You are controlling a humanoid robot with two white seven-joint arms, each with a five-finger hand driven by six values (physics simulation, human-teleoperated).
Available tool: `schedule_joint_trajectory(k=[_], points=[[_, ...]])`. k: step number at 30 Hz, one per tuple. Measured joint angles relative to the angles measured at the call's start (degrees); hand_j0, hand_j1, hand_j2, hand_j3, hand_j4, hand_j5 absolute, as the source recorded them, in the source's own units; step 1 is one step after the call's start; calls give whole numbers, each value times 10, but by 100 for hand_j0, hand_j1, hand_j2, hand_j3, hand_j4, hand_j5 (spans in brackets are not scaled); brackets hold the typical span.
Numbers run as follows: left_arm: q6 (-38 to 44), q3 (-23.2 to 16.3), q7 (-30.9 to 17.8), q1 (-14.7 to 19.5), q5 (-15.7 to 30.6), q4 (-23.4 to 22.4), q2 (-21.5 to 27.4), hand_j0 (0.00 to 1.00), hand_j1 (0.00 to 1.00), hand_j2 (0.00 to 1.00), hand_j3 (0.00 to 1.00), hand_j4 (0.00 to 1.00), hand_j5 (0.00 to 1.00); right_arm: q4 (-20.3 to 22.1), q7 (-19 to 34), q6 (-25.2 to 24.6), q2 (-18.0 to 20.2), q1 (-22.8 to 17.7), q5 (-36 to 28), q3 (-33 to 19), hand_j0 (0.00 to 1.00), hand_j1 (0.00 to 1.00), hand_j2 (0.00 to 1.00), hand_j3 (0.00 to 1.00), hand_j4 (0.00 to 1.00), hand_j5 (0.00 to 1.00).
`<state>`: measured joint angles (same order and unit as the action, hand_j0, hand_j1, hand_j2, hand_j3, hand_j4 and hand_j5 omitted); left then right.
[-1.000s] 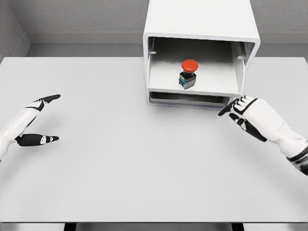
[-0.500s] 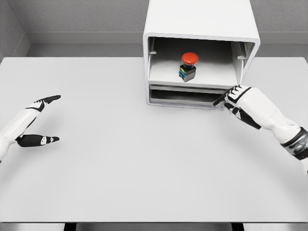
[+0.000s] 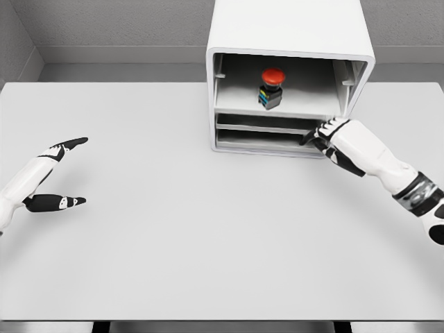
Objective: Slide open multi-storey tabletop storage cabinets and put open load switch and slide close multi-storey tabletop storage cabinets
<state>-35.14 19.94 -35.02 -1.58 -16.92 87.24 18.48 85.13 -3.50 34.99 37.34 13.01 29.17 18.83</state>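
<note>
Left hand (image 3: 48,177) is resting at the left edge of the pale grey bench (image 3: 208,236), thumb and forefinger spread, gripping nothing. Red-capped load switch with black body (image 3: 270,89) is sitting upright in the upper drawer of the white multi-storey storage cabinet (image 3: 288,41), far centre. Right hand (image 3: 333,139) is pressing the cabinet's drawer front at its right end, fingers extended, grasping nothing.
</note>
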Motion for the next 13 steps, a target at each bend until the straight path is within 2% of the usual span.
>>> schedule_joint_trajectory(k=[6,9,13], points=[[0,0,0,0,0,0,-1,100,100,100,100,100,100,-8,-1,0,4,-3,-3,8,52,52,52,52,52,52],[0,0,0,-1,0,0,-1,100,100,100,100,100,100,-10,-5,0,27,-7,-6,5,54,54,54,54,54,54],[0,-1,0,-11,-12,0,0,100,100,100,100,100,100,-12,-9,0,53,-46,-8,-26,54,54,54,54,54,54]])
